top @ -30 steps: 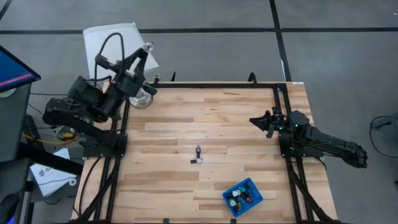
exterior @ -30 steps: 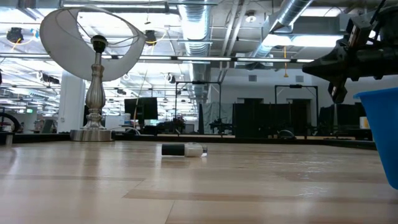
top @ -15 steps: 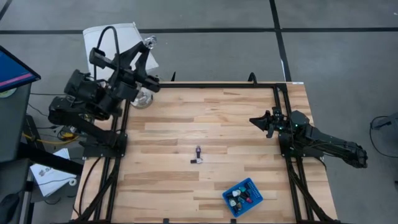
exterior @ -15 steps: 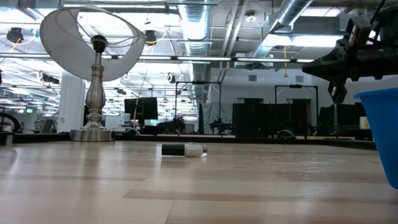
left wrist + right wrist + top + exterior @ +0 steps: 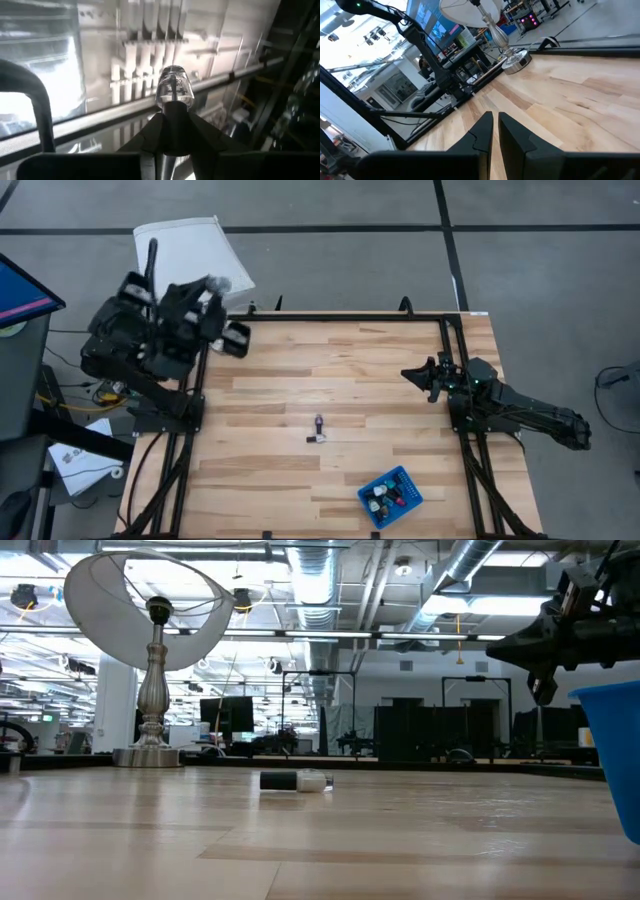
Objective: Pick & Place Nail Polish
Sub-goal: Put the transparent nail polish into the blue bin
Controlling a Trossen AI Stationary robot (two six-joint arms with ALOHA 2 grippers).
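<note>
My left gripper [image 5: 215, 284] is raised over the table's far left corner, pointing steeply up, and is shut on a small nail polish bottle [image 5: 174, 87] with a clear glass body and a dark cap. A second nail polish bottle [image 5: 318, 428] lies on its side mid-table, also seen in the low view [image 5: 295, 780]. A blue tray [image 5: 390, 495] near the front edge holds several bottles. My right gripper [image 5: 412, 373] waits shut and level at the table's right edge, touching nothing. My left gripper pinches the bottle's dark cap [image 5: 175, 112] between its two fingers. The clear glass end [image 5: 174, 86] sticks out past the fingertips, in line with the fingers. The bottle is lifted well clear of the table, pointing upward with the gripper.
A table lamp stands at the far left corner: its white shade [image 5: 185, 245] leans beyond the table edge and its silver base [image 5: 147, 754] rests on the wood. The blue tray's wall [image 5: 615, 755] fills the low view's right edge. Another small bottle lies against the far side of the lying bottle.
My left gripper has risen and tipped from slanting outward to pointing steeply up, swinging back toward the table's left edge, with the bottle still pinched in it. The right arm, the lying bottle and the tray have kept still.
</note>
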